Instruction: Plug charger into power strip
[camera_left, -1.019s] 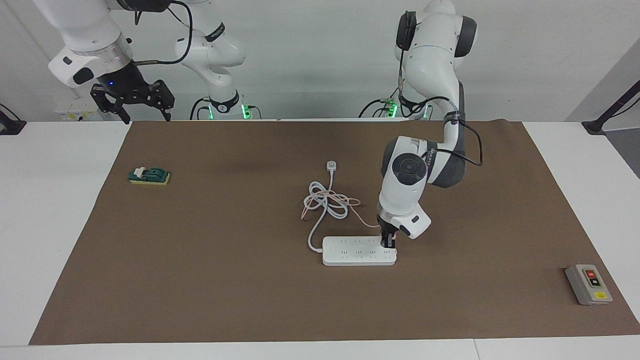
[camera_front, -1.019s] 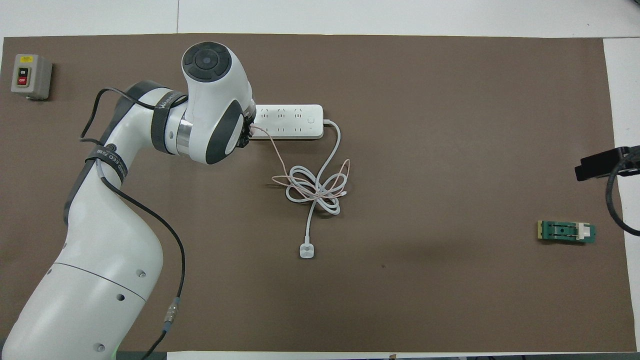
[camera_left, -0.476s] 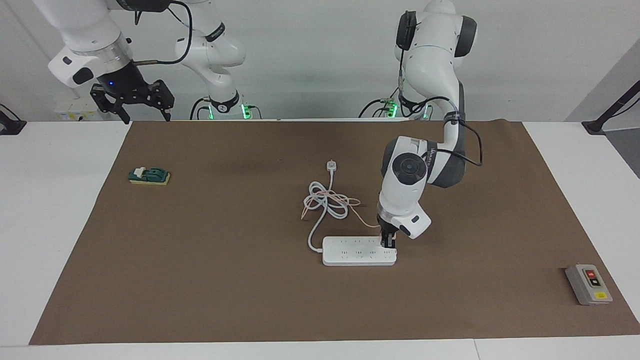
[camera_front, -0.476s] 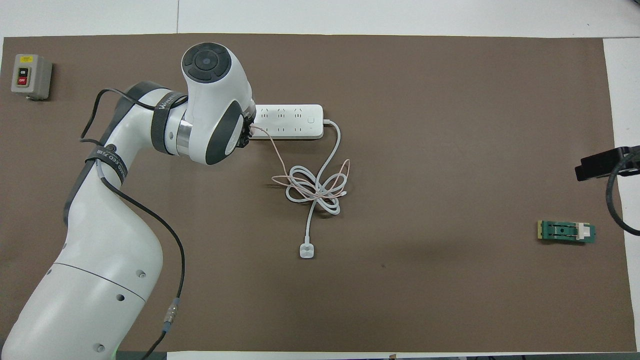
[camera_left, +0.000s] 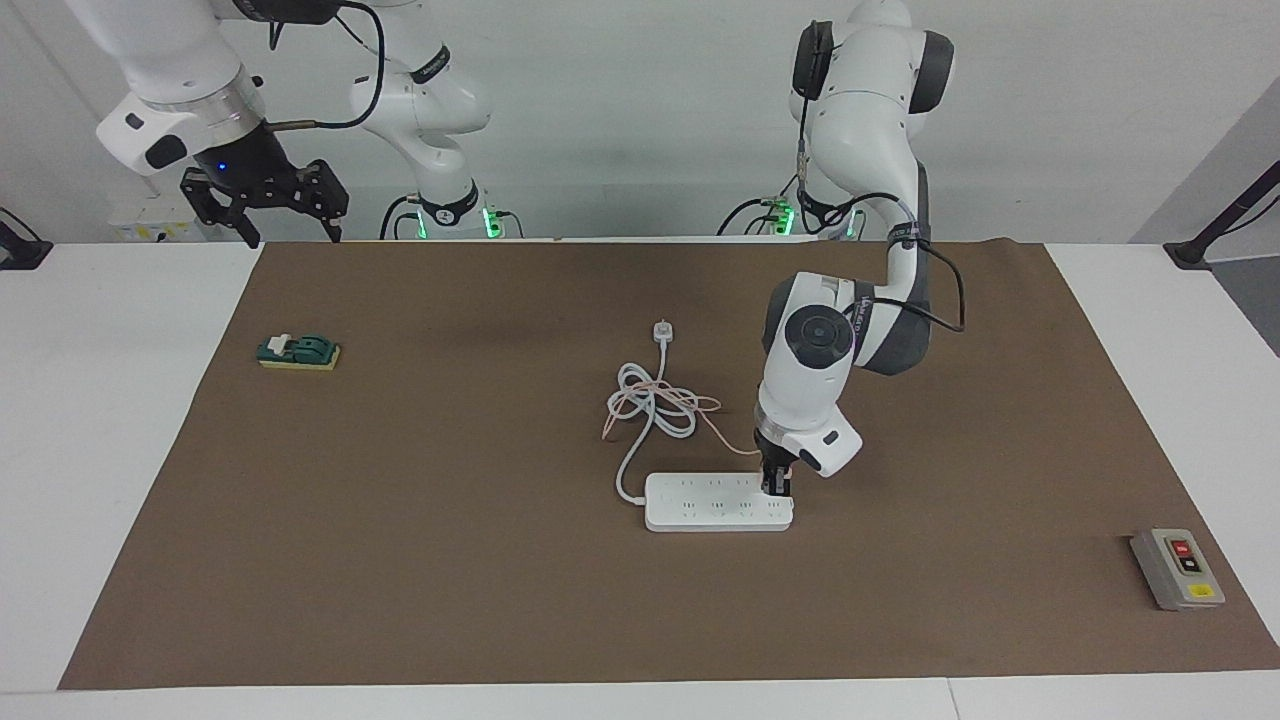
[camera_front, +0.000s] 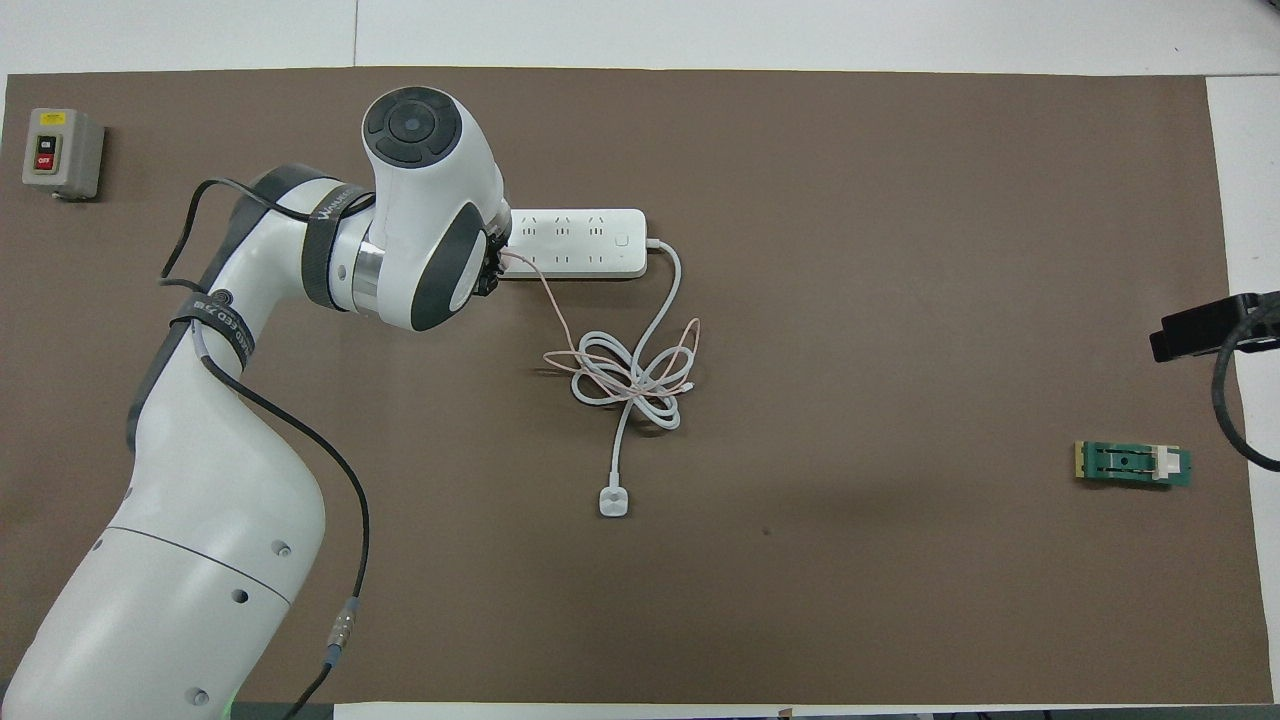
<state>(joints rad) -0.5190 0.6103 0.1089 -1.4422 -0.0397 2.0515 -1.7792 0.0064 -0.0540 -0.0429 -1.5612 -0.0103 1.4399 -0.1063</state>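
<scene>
The white power strip (camera_left: 715, 502) (camera_front: 575, 243) lies flat in the middle of the brown mat. My left gripper (camera_left: 777, 484) (camera_front: 490, 272) points straight down onto the strip's end toward the left arm's side, over the row of sockets nearer the robots. It is shut on the charger, whose body is hidden between the fingers. The charger's thin pink cable (camera_left: 735, 440) (camera_front: 555, 312) runs from the gripper to a tangle with the strip's coiled white cord (camera_left: 650, 405) (camera_front: 630, 385). My right gripper (camera_left: 265, 212) waits open, raised above the table edge at the right arm's end.
The cord's small white plug (camera_left: 661, 331) (camera_front: 613, 501) lies nearer the robots than the coil. A grey button box (camera_left: 1177, 568) (camera_front: 62, 152) sits at the left arm's end. A green and yellow block (camera_left: 298, 352) (camera_front: 1133, 464) sits at the right arm's end.
</scene>
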